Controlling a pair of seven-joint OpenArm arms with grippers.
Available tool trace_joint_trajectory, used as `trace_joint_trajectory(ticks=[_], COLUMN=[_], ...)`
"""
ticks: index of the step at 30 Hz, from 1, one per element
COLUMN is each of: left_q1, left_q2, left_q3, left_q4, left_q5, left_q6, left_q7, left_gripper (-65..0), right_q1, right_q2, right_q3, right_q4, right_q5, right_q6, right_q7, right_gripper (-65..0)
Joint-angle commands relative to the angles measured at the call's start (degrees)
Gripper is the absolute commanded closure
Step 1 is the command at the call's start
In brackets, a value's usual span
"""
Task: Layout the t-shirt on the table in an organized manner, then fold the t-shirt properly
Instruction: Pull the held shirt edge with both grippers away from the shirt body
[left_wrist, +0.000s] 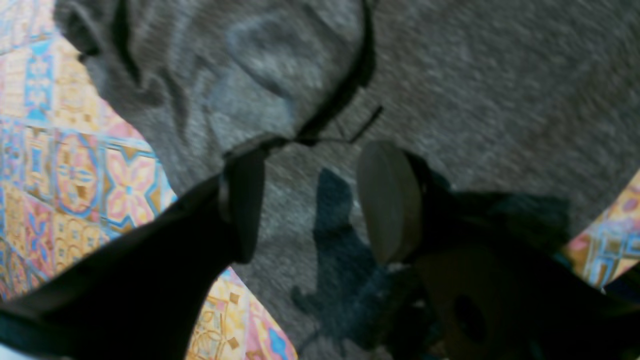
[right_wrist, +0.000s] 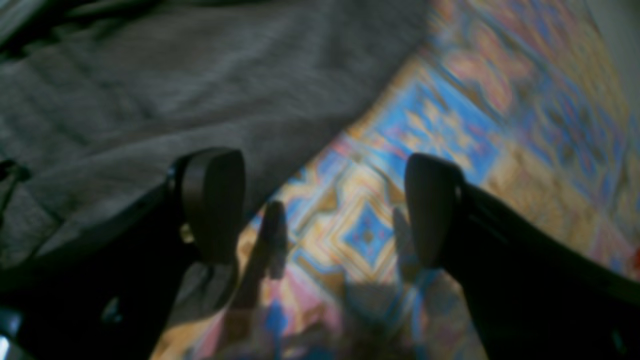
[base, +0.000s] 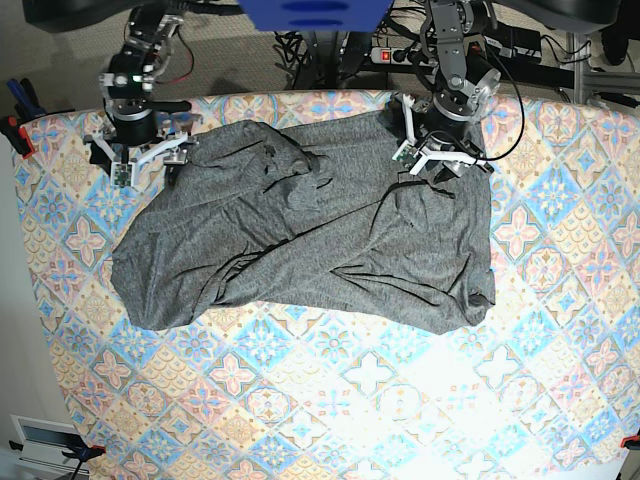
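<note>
The dark grey t-shirt (base: 300, 250) lies crumpled and creased across the far middle of the table (base: 350, 400), with folds bunched near its centre. My left gripper (base: 437, 165) hovers over the shirt's far right part. In the left wrist view it (left_wrist: 315, 205) is open above grey fabric (left_wrist: 475, 100), with nothing between the fingers and a dark hem (left_wrist: 345, 90) just ahead. My right gripper (base: 148, 165) is at the shirt's far left corner. The right wrist view shows it (right_wrist: 325, 210) open, one finger (right_wrist: 212, 200) over the shirt's edge (right_wrist: 200, 90), the other above patterned cloth (right_wrist: 500, 100).
Cables and a power strip (base: 390, 55) lie on the floor beyond the table's far edge. Clamps (base: 15, 130) sit at the left edge. A white unit (base: 45, 440) stands by the near left corner. Patterned cloth shows in front of the shirt.
</note>
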Motion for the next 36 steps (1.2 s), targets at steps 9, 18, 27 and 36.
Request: trace_joint_trajectory(ticks=[9,18,27,36], left_q1=[3.7,8.71,12.31,14.34], left_q2=[0.32,0.4,0.4,0.4], left_q3=[0.03,-1.64,-4.01,-5.42], left_q4=[2.71,3.5,3.59,3.5], left_q5=[-0.61,-7.12,-10.81,-6.32], left_q6=[0.36,0.36,0.36,0.36], left_q7=[-0.97,-1.06,-1.15,-13.37], left_gripper=[-32.3,-32.4,-32.3,-32.3], right_q1=[2.26,8.32,8.41,9.38], right_q2=[3.95,4.13,4.13,4.13], right_q3=[3.15,3.06,2.97,2.8], right_q4=[1.13,0.77,0.25,-3.18], right_q5=[22.24,25.93,25.49,25.49], right_q6=[0.64,0.64,0.64,0.64], right_q7=[-13.31,-19.29,-19.2,-19.29], right_gripper=[-48.0,-48.0,-48.0,-48.0])
